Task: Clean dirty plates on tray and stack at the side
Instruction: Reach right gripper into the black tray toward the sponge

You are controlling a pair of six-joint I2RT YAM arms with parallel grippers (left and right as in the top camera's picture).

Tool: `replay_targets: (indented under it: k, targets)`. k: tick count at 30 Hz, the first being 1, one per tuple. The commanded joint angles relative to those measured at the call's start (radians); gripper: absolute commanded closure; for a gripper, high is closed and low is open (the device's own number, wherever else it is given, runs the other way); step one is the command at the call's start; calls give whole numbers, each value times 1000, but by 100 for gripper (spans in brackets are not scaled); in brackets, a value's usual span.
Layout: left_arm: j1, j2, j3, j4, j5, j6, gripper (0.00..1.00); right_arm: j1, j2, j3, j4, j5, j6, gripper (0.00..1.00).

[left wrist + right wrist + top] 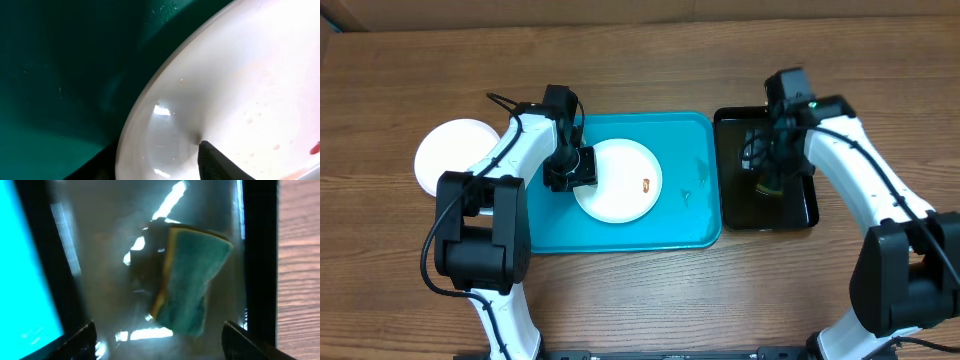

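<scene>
One white plate (620, 180) with a small reddish smear lies on the turquoise tray (620, 240). My left gripper (572, 168) is at the plate's left rim. In the left wrist view the rim of the plate (250, 75) sits between the two fingers (155, 150), one on top and one below, over the tray (60, 75). White plates (450, 155) sit on the table left of the tray; I cannot tell how many. No lime-green rim shows. My right gripper (780, 150) is open and empty above the black tray.
A glossy black tray (735, 210) stands right of the turquoise tray. In the right wrist view a green and yellow sponge (190, 280) lies in the wet black tray (100, 240), just ahead of the open fingers (157, 330). Water drops dot the turquoise tray's right part.
</scene>
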Motion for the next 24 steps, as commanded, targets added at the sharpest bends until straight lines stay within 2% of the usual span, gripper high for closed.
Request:
replay_targets:
  k: [1,11,12,13,14,16,18,22,23,24]
  targets:
    - [-7,16,-30,-1,9,-6,49,-22,-13,-94,75,89,84,19]
    - [-7,16,-30,1,9,-6,50,-25,-13,-335,381,68,84,29]
    - [-7,16,-30,1,8,-6,50,-25,-13,-354,406,61,84,34]
    - [-7,16,-30,0,8,-5,50,-25,-13,-369,425,43,84,43]
    - [-7,16,-30,0,8,-5,50,-25,-13,-378,435,18,84,58]
    - [-7,16,-30,2,8,-6,50,-25,-13,-381,438,-47,83,80]
    - [-7,16,-30,2,8,-6,49,-25,-17,-375,430,-127,55,91]
    - [-7,16,-30,-2,8,-6,48,-25,-35,-304,337,-241,-1,93]
    - [-7,16,-30,-4,8,-6,45,-25,-40,-280,311,-240,-1,87]
    - [-7,16,-30,-5,8,-6,44,-26,-45,-252,281,-232,-1,70]
